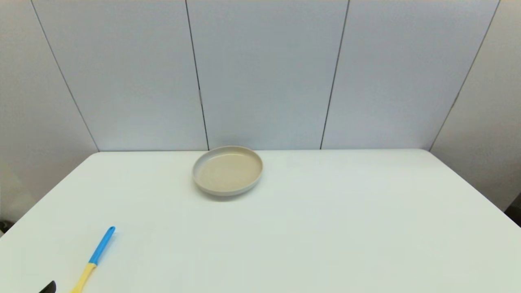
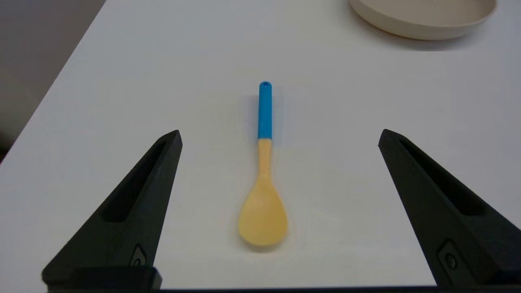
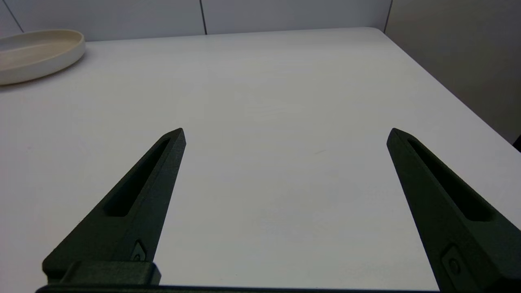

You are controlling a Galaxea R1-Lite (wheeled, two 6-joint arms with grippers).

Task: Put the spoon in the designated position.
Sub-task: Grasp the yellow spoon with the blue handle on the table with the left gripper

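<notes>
The spoon (image 1: 94,258) lies flat on the white table near its front left corner, blue handle pointing away from me, yellow bowl toward me. In the left wrist view the spoon (image 2: 263,171) sits between and just beyond the spread fingers of my left gripper (image 2: 280,136), which is open, holds nothing and does not touch it. One left fingertip (image 1: 48,287) shows at the bottom edge of the head view. My right gripper (image 3: 285,134) is open over bare tabletop on the right side, out of the head view. The designated position has no mark that I can see.
A round shallow beige dish (image 1: 228,170) stands at the back middle of the table (image 1: 325,228), also seen as the dish (image 2: 423,18) and the dish (image 3: 36,53). The table's left edge runs close to the spoon. Grey wall panels stand behind.
</notes>
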